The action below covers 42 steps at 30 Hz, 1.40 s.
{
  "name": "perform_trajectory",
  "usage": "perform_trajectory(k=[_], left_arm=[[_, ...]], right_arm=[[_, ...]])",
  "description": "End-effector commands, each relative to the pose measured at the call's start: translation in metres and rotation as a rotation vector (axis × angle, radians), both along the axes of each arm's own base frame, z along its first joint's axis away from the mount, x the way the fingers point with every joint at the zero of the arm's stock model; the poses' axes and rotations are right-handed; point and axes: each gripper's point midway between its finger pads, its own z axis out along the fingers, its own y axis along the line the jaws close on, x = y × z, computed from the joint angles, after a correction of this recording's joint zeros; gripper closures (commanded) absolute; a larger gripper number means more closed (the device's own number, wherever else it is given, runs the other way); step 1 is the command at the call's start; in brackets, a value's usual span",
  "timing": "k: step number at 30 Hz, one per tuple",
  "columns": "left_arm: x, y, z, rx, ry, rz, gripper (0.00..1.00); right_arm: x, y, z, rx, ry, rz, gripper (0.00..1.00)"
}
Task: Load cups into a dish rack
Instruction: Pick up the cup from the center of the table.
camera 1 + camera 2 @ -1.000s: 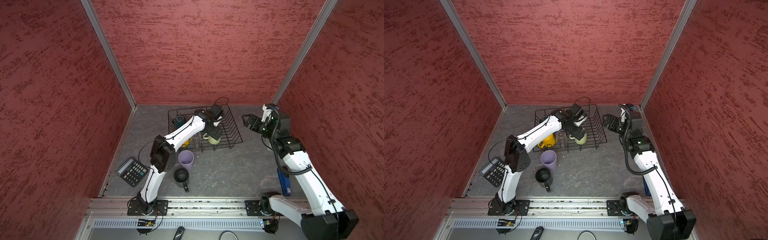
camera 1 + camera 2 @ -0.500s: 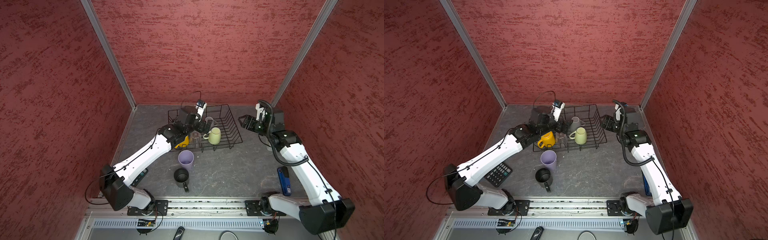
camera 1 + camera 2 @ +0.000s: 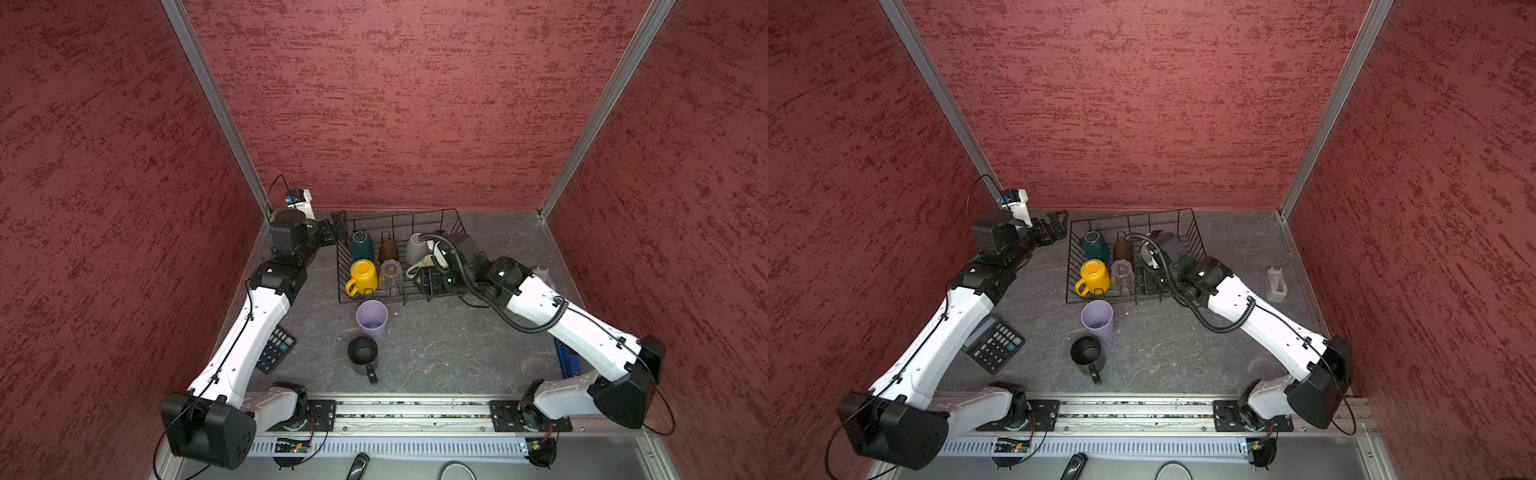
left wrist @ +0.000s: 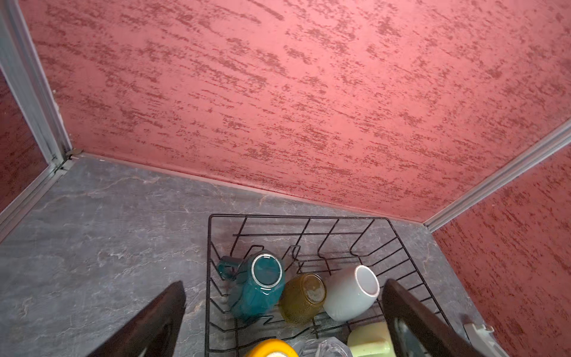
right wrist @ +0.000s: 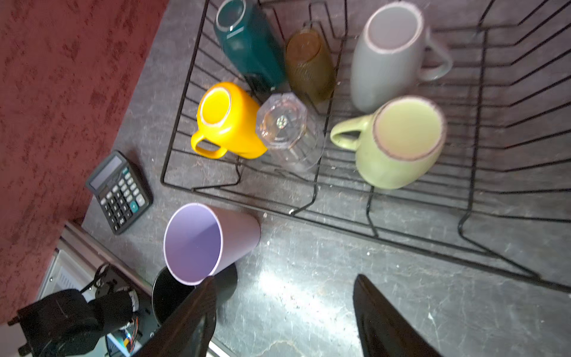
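Cups stand base-up in two rows inside the dish rack (image 3: 409,213), which sits toward 12 o'clock on the grey table (image 3: 449,353) in both top views. Its far row holds, from 9 o'clock to 3 o'clock, the teal mug (image 3: 360,245), the brown glass (image 3: 388,250) and the grey mug (image 3: 415,248). Its near row holds the yellow mug (image 3: 363,274), handle pointing to 7 o'clock, the clear ribbed glass (image 3: 390,272) and the cream mug (image 5: 398,142), which looks pale green in the right wrist view and is mostly hidden under the right arm (image 3: 552,316) in the top views. Outside, the lilac tumbler (image 3: 372,318) stands upright, mouth up, just beside the rack's near edge at 6 o'clock. The black mug (image 3: 363,355) stands upright just at 6 o'clock of the tumbler, handle toward 5 o'clock; whether the two touch I cannot tell. A calculator (image 3: 276,349) lies at 9 o'clock of the black mug, partly under the left arm (image 3: 249,332). The left jaws hang off the rack's 10 o'clock corner, wide apart with nothing between the fingers (image 4: 148,324). The right jaws hover above the rack's near side, at about 5 o'clock, beside the cream mug; they are apart, and only bare table shows between the fingers (image 5: 386,324). A small grey object (image 3: 1276,284) lies at 3 o'clock of the rack, well apart from it
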Motion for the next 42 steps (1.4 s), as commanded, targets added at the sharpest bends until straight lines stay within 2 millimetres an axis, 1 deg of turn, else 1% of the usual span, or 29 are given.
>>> perform_trajectory(k=[1, 3, 4, 7, 9, 12, 15, 24, 33, 36, 40, 42], left_arm=[[-0.006, 0.0, 0.001, -0.076, 0.007, -0.033, 0.0], [-0.008, 0.003, -0.001, -0.08, 0.009, -0.03, 0.0], [-0.009, 0.004, 0.0, -0.084, 0.006, -0.031, 0.0], [-0.01, 0.006, -0.001, -0.088, 0.007, -0.029, 0.0], [-0.011, 0.008, -0.002, -0.09, 0.005, -0.027, 0.0], [-0.012, 0.01, -0.001, -0.092, 0.001, -0.024, 0.0], [-0.012, 0.014, 0.001, -0.094, -0.004, -0.017, 0.0], [-0.016, 0.019, 0.005, -0.111, -0.025, -0.013, 0.0], [-0.018, 0.02, 0.005, -0.109, -0.028, -0.013, 0.0], [-0.018, 0.021, 0.005, -0.108, -0.03, -0.011, 0.0], [-0.018, 0.021, 0.006, -0.111, -0.035, -0.013, 0.0], [-0.018, 0.021, 0.005, -0.113, -0.033, -0.012, 0.0]], right_arm=[[-0.015, 0.011, -0.007, -0.006, 0.056, 0.002, 0.31], [-0.022, 0.02, -0.008, 0.004, 0.07, 0.024, 0.32], [-0.023, 0.028, -0.018, -0.005, 0.094, 0.034, 0.33], [-0.027, 0.049, -0.024, 0.029, 0.122, 0.068, 0.34], [-0.028, 0.061, -0.03, 0.021, 0.129, 0.083, 0.34], [-0.029, 0.076, -0.039, 0.007, 0.143, 0.104, 0.36], [-0.029, 0.084, -0.052, -0.004, 0.161, 0.114, 0.38], [-0.025, 0.097, -0.079, -0.048, 0.183, 0.127, 0.44], [-0.019, 0.108, -0.097, -0.103, 0.175, 0.136, 0.54], [-0.016, 0.107, -0.101, -0.121, 0.165, 0.128, 0.6], [-0.013, 0.101, -0.105, -0.172, 0.148, 0.117, 0.66], [-0.013, 0.101, -0.107, -0.183, 0.146, 0.119, 0.68]])
